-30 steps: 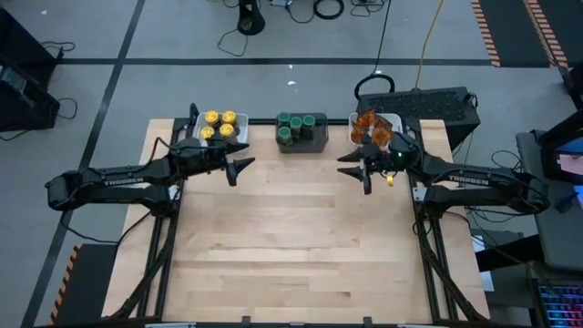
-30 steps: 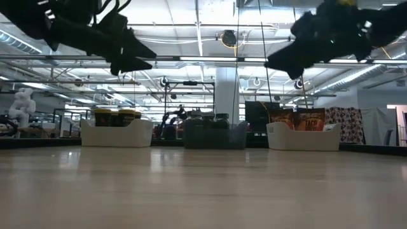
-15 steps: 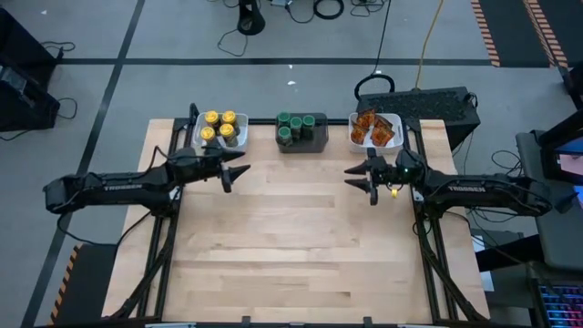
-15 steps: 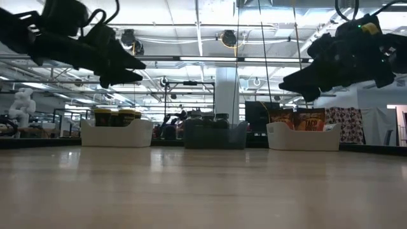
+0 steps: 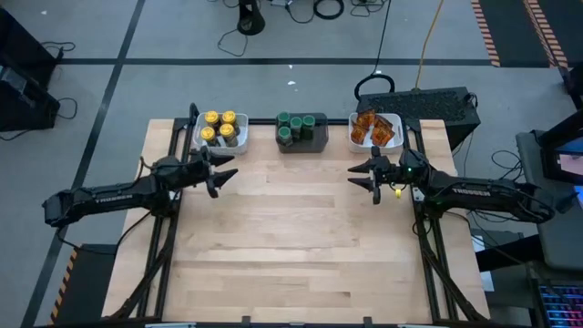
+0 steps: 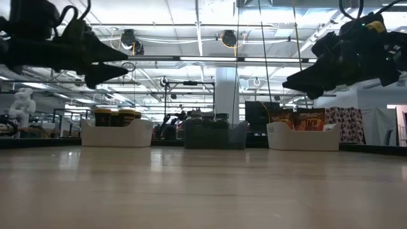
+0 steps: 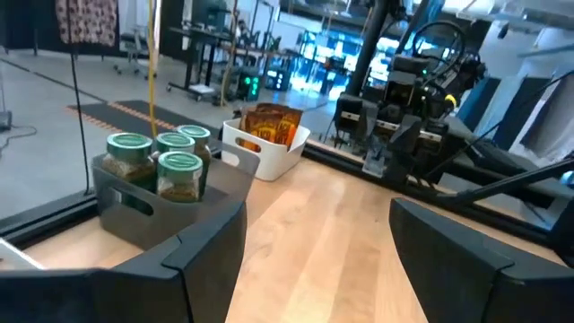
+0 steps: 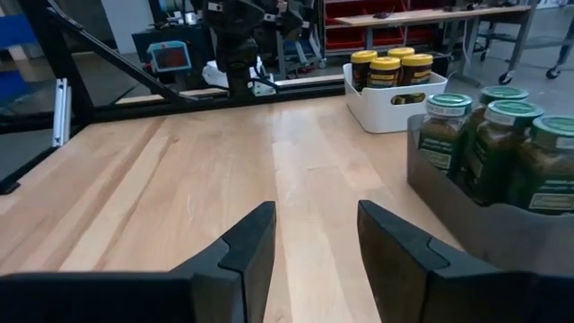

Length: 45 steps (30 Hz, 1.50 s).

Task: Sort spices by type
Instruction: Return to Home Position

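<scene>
Several dark jars with yellow lids stand in a white bin at the table's far left. Jars with green lids fill a dark grey bin beside it, also seen as green-lid jars. Orange-brown packets lie in a white bin to the right. My left gripper hovers open over bare wood, near of the yellow-lid bin. My right gripper hovers open, near of the packet bin. Both grippers are above the tabletop, as the left gripper and right gripper show.
The three bins stand in a row along the far edge. Bare wooden tabletop stretches from the bins to the near edge, between the arms. A black box sits beyond the table's far right corner.
My left gripper has drawn back toward the table's left edge, away from the yellow-lid bin. My right gripper has come down and moved slightly toward the near edge, away from the packet bin. Both stay open; the jars and packets have not moved.
</scene>
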Motion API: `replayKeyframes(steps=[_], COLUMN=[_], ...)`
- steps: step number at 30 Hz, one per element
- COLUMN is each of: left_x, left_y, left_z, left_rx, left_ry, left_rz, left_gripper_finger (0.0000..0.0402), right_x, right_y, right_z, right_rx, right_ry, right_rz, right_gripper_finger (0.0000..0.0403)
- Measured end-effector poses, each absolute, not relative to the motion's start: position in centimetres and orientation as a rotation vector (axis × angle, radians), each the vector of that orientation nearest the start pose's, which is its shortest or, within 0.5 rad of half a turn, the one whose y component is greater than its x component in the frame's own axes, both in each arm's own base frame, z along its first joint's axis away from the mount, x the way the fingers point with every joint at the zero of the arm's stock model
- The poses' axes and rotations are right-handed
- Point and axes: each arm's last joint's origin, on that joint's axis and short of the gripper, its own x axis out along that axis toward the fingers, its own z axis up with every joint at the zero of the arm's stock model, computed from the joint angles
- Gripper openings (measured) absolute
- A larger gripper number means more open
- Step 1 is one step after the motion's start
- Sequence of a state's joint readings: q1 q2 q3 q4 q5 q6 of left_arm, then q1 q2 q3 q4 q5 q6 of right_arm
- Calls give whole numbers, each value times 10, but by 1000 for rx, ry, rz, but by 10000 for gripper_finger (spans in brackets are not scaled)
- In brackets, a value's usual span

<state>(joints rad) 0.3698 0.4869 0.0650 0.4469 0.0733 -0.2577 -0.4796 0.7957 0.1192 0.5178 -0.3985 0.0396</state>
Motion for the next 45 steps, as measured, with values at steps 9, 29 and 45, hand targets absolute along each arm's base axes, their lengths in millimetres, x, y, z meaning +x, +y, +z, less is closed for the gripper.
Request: replayKeyframes(steps=[9, 29, 45], left_x=[113, 113, 113], left_y=[43, 41, 41], left_z=[174, 171, 171], left_rx=[-262, -258, -244], left_ry=[-103, -73, -69], left_rz=[329, 285, 287], left_gripper_finger=[276, 276, 276], right_x=[143, 130, 104], right_y=[-64, -58, -55], right_z=[172, 157, 155], right_rx=[86, 156, 106], right_ry=[137, 60, 132], right_rz=[-93, -130, -459], right_gripper_finger=[141, 140, 90])
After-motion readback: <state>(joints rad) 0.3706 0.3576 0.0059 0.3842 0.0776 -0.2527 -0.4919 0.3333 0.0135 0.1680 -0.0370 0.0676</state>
